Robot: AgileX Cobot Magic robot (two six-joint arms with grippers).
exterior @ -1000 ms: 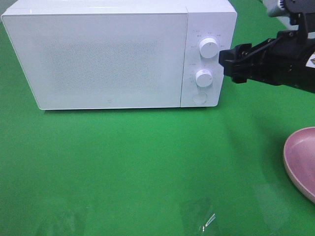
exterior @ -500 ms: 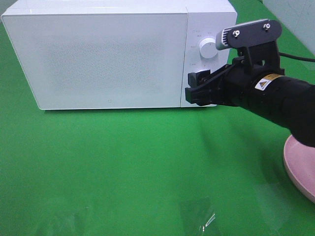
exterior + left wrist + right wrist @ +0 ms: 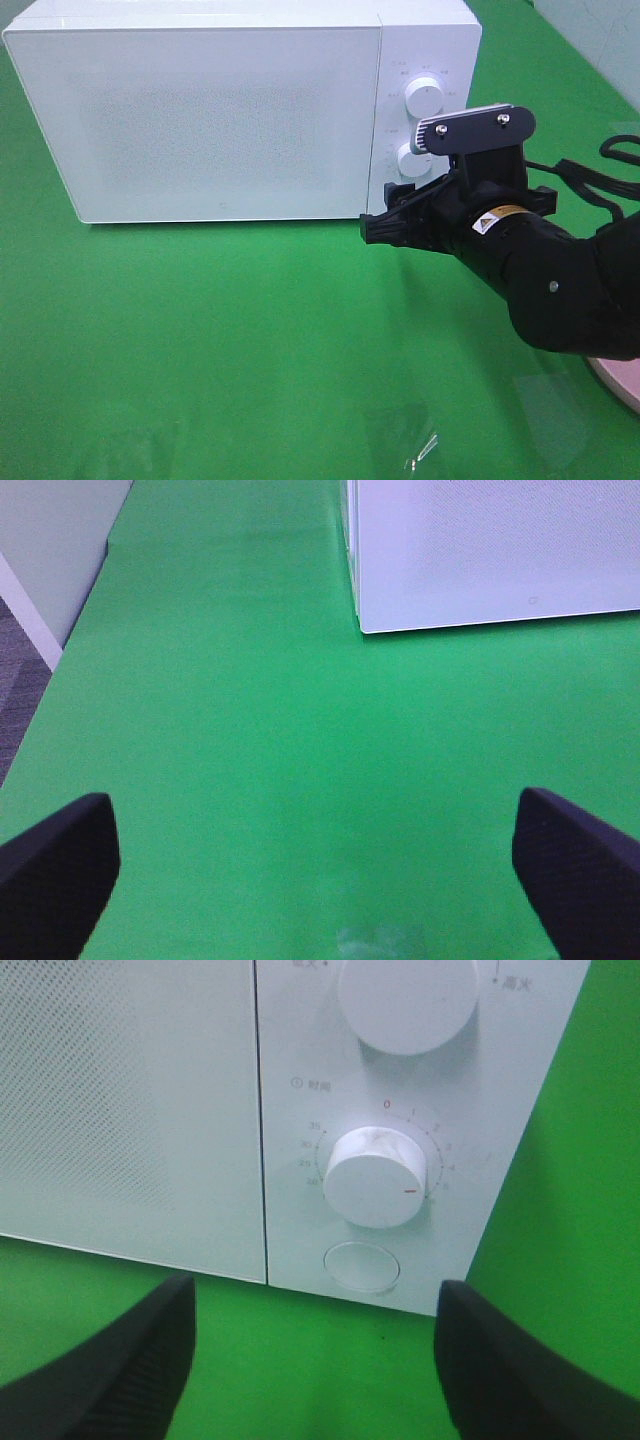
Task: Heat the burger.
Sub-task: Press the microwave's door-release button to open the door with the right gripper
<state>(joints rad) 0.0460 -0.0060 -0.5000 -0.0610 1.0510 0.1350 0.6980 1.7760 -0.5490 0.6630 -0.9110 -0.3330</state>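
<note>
Burger out of sight; right gripper (image 3: 315,1295), jaws apart and empty, faces the lower dial (image 3: 375,1175) of the microwave (image 3: 220,110); left gripper (image 3: 312,820) gapes, empty.

Tabletop (image 3: 220,340): plain bright green. Microwave (image 3: 200,110): white throughout, with a fine grey dot mesh on the door. Timer knob (image 3: 375,1175): white, faintly marbled, red index line near 4 o'clock on its face. Right tool (image 3: 378,212) and left tool (image 3: 318,865): matte black. Arm sticker (image 3: 492,218): yellow. Plate (image 3: 622,385), at 4 o'clock on the tabletop: dusty pink.
</note>
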